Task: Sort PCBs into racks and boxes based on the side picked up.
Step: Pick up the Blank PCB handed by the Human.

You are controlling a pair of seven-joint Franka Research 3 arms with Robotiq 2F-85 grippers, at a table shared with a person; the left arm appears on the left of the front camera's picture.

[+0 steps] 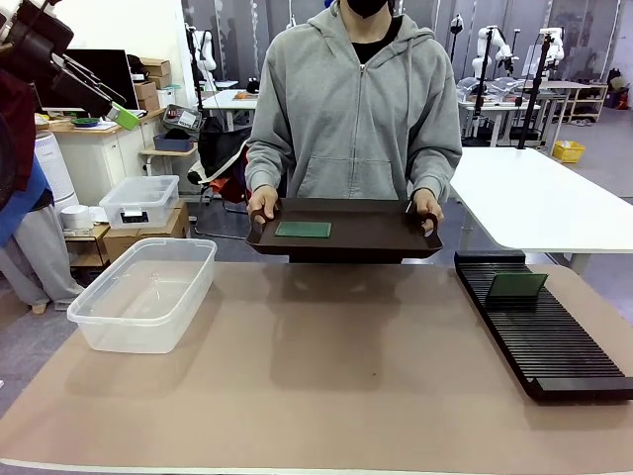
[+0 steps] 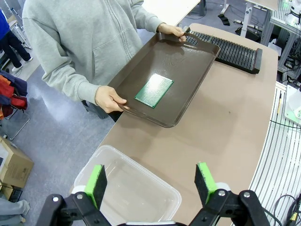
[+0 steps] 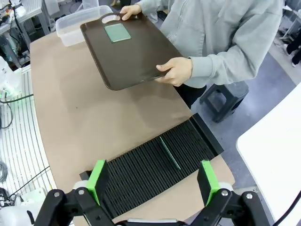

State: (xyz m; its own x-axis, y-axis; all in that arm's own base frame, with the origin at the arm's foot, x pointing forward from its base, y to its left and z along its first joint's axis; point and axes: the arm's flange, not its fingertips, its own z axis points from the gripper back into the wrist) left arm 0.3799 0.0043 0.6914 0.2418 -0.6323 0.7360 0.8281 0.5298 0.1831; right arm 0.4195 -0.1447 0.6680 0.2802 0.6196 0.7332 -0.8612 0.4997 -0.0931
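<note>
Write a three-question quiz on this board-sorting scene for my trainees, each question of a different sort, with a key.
1. True or false: the flat green circuit board on the dark brown handled tray lies toward the tray's end nearer the clear plastic tub.
2. Where is the second green circuit board? A: inside the tub. B: standing in a slot of the long black slotted rack. C: flat on the tray.
3. Fill in: the left gripper and the right gripper both have their jaws ____ and hold nothing.

Key: 1 true; 2 B; 3 open.
</note>
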